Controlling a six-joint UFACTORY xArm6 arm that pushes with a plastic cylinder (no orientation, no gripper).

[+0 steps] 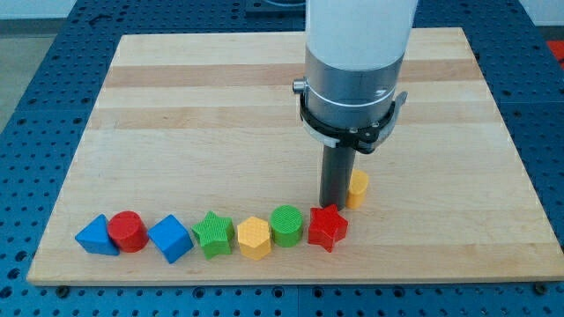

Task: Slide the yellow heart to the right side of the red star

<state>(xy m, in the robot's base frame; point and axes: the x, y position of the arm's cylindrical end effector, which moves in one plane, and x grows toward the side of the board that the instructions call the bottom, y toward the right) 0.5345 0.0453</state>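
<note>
The rod hides the left side of the yellow block [359, 188], leaving the rest visible at the view's right of it, so its heart shape cannot be confirmed. My tip [334, 205] ends just behind the red star [327, 227], and whether they touch cannot be told. The arm's white body is cut off by the view's top edge.

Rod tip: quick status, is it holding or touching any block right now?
My tip: a plain rod, holding nothing; it stands just left of the partly hidden yellow heart block, above the red star block. Contact cannot be told.
</note>
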